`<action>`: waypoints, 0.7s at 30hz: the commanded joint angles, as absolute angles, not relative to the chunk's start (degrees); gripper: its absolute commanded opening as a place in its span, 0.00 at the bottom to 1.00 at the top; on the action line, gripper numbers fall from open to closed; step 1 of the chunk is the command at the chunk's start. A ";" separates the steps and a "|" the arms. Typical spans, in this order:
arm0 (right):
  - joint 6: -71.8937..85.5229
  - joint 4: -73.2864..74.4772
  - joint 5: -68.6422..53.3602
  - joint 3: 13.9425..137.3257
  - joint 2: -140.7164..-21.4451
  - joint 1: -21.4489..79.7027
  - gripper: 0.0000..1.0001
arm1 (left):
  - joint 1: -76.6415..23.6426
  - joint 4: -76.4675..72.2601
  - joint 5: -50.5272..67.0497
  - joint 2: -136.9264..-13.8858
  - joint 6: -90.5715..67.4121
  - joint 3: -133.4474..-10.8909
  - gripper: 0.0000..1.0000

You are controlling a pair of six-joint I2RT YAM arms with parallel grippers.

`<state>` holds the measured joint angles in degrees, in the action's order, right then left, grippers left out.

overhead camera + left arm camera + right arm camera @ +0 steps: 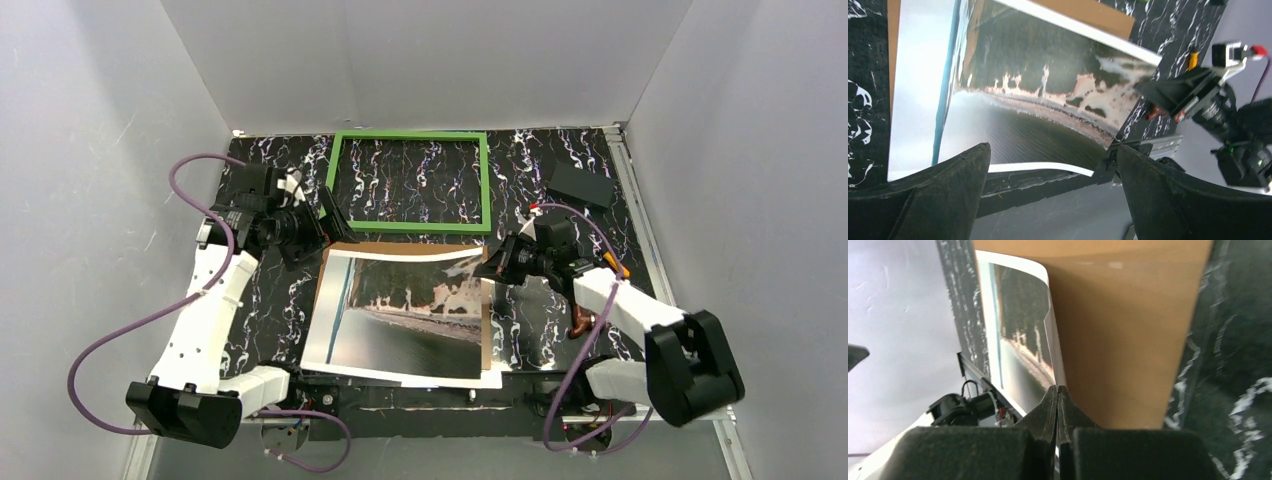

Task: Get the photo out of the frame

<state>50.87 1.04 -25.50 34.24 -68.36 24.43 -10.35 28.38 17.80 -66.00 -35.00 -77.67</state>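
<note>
A robotics lab test cell. Plain white panel walls point(450, 60) enclose a black, white-veined tabletop point(520, 160) from 9 to 3 o'clock. Two white-and-black robot arms point(210, 300) point(630, 300) with purple cables point(110, 340) are bolted at 6 o'clock.

One photo point(400, 315), one frame point(484, 180) — one board point(390, 246)

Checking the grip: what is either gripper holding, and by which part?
The right gripper pinches the photo by its right edge, near the far corner. The left gripper is open and empty.

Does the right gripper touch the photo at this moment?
Touching. The right wrist view shows it: the shut right gripper pinches the white edge of the photo, which curls up off the brown backing panel.
</note>
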 commanded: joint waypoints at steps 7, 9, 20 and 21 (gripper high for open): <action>36.16 -5.00 -29.29 35.86 -83.90 18.54 0.01 | -14.27 28.88 21.54 -64.15 -33.12 -71.11 0.98; 34.84 -4.28 -29.98 36.83 -85.40 18.02 0.01 | -14.94 28.59 21.49 -64.09 -33.28 -70.43 0.98; 29.96 2.73 -31.34 43.87 -90.91 17.31 0.01 | -17.18 27.87 20.17 -63.59 -33.64 -67.53 0.98; 30.43 2.91 -30.70 43.90 -90.69 17.31 0.01 | -17.41 27.86 20.13 -63.69 -33.69 -67.57 0.98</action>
